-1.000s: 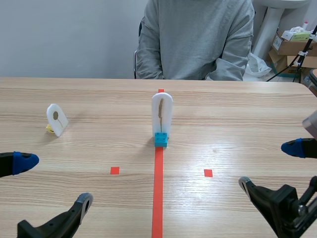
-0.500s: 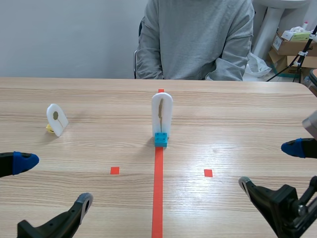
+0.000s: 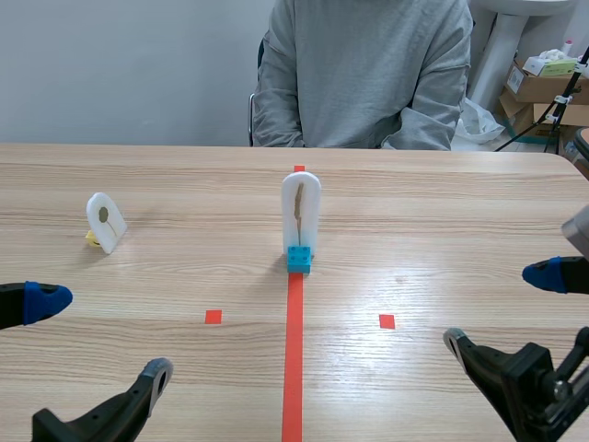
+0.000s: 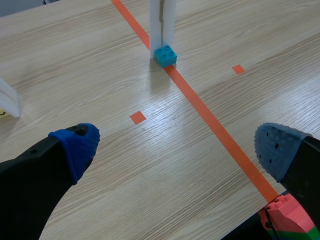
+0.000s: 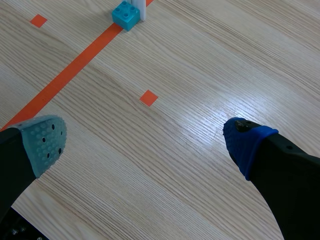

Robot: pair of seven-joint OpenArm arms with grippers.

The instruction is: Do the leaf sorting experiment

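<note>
White leaf holder (image 3: 301, 214) on its blue brick (image 3: 298, 259) stands untouched on the worktop (image 3: 442, 212); left gripper (image 3: 101, 339) and right gripper (image 3: 502, 308) stay motionless, fingers apart, empty; sorting has not begun.

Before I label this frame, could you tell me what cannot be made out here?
Leaf in the tall white holder: too small in the scene view to identify; both wrist views cut the holder off.
Yellow base under the small white holder: mostly hidden behind it, scene view.
Person's hands: hidden behind the table.
</note>
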